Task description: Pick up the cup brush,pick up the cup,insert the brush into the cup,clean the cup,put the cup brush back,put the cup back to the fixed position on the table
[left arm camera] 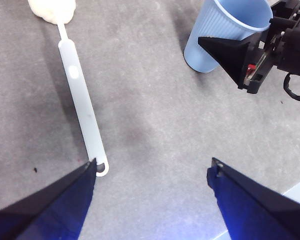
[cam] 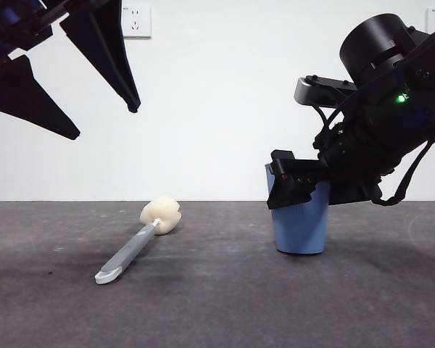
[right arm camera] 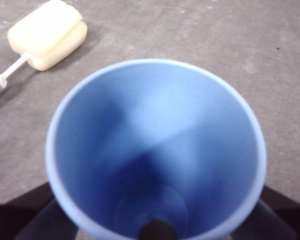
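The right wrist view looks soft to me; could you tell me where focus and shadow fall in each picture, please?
Right wrist view: the cup fills the frame, its rim blurred, shadow pooling inside; the sponge head is bright and soft-edged. Left wrist view: sharp, with the cup brush pale against the table. Front view: the left gripper is a black silhouette against the white wall.

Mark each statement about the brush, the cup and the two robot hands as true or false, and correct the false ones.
1. The brush lies flat on the table. True.
2. The cup is tipped on its side. False: it stands upright.
3. The right hand is at the cup, a jaw either side. True.
4. The left hand holds the brush. False: it is open above the table, with the handle's looped end near one jaw.
5. The sponge head sits inside the cup. False: the cup is empty and the sponge rests on the table.
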